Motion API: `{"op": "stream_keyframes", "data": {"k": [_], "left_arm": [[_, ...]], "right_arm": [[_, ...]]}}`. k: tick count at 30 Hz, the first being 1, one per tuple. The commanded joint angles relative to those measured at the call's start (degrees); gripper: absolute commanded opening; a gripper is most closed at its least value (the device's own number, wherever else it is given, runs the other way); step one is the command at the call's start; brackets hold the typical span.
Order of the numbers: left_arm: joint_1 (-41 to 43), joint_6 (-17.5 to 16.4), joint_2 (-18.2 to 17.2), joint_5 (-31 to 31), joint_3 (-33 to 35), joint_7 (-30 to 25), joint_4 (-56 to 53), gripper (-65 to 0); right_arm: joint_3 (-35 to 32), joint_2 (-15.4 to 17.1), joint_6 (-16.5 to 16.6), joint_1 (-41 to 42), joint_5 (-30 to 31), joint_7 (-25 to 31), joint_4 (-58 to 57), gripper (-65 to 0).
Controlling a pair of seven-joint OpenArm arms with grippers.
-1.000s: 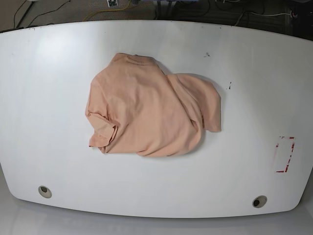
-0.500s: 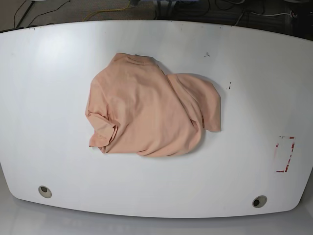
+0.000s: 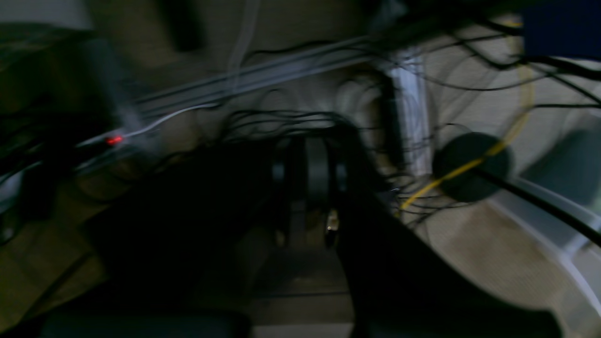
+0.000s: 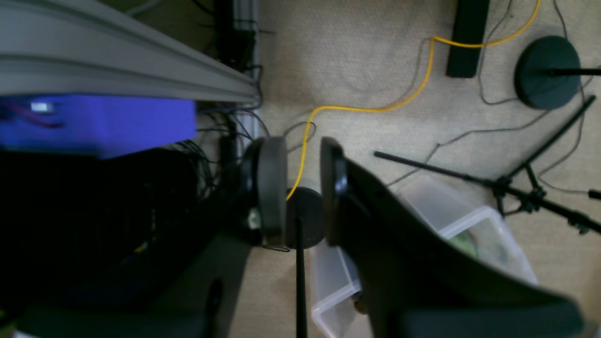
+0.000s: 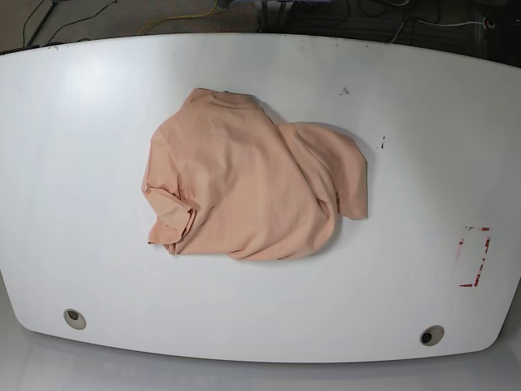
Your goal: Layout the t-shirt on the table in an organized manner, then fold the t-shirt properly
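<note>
Neither of my arms shows in the base view, so from there I cannot see how they stand. My left wrist view is dark and smeared: my left gripper [image 3: 307, 188] is only a black shape in the middle, its jaws closed together with nothing between them, and beyond it I make out tangled cables [image 3: 291, 122] and a small red light [image 3: 113, 139], little else. My right wrist view is clearer: my right gripper [image 4: 303, 188] hangs over the carpeted floor [image 4: 366, 56] with its jaws a little apart and empty, well away from the work. The table [image 5: 81, 163] is wide, glossy and white with rounded corners, its left and right sides cut off by the frame. The t-shirt [image 5: 244, 183] lies crumpled near the middle of it, plain peach side up, one sleeve bunched under at the front left and a flap folded over on the right; any print is hidden. A red-marked rectangle [image 5: 474, 257] sits near the right edge, and two grommet holes [image 5: 74, 318] mark the near edge. On the floor lie a yellow cable [image 4: 375, 109], a clear plastic bin [image 4: 465, 234], and a round black stand base [image 4: 547, 72].
</note>
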Motion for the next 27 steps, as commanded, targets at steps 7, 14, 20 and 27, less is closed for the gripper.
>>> {"op": "stream_keyframes", "data": {"k": [7,14,20,27], "left_arm": [[10.8,0.0,-0.1,-0.2,-3.4,-1.2,14.3,-61.2],[16.5,0.0,0.0,-0.4,-4.3,-1.2,21.9,-61.2],[17.7,0.0,0.0,-0.4,-4.3,-1.4,25.1,-61.2],[17.7,0.1,0.0,-0.4,-5.0,-1.4,28.4,-61.2]], "right_arm": [[0.0,-0.1,0.9,-9.4,5.7,0.8,10.5,-52.8],[0.1,0.1,0.9,-14.3,9.3,0.8,17.5,-52.8],[0.2,-0.1,0.9,-17.1,9.4,0.9,23.1,-52.8],[0.1,-0.3,0.9,-18.3,9.3,1.3,26.1,-52.8]]}}
